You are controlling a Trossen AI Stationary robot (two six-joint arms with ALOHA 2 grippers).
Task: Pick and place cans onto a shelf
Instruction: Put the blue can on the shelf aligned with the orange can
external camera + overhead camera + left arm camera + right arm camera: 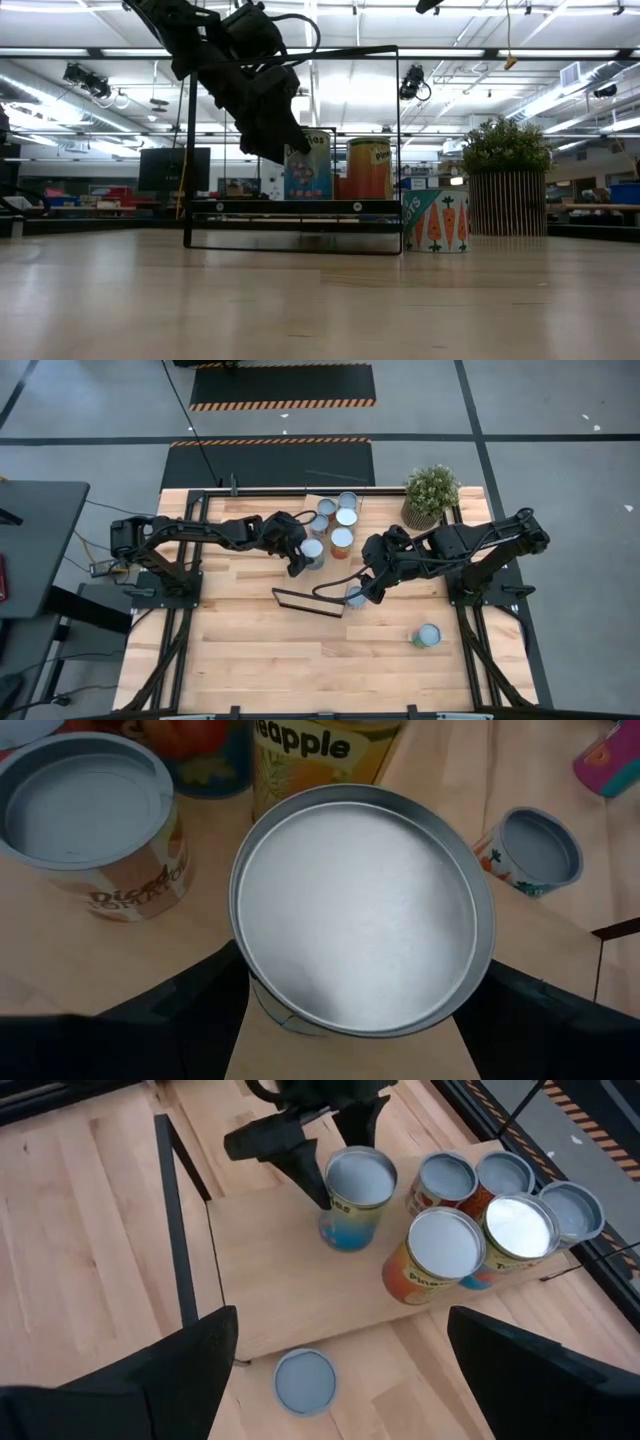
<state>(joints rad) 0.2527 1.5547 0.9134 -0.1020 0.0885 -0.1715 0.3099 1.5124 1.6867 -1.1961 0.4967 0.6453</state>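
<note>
My left gripper [303,556] is shut on a blue-labelled can [350,1200] over the near part of the light-wood shelf [270,1280]. Several other cans [340,520] stand on the shelf's far part. The shelf's black frame [310,602] is at its near end. My right gripper [368,586] is open above a carrot-printed can [305,1380], which stands upright on the tabletop beside the shelf. It touches nothing. Another can [427,635] stands on the table toward the near right. My left gripper pinches the blue-labelled can's side wall just below its rim [250,990] between its two fingers, one on each side. The fingers [290,1150] slant down from above and from the table's left. The can is upright; I cannot tell whether its base rests on the shelf board.
A potted green plant [430,495] stands at the table's far right corner. The black frame [290,140] rises tall over the shelf's near end. Bare tabletop [260,660] lies across the near half of the table.
</note>
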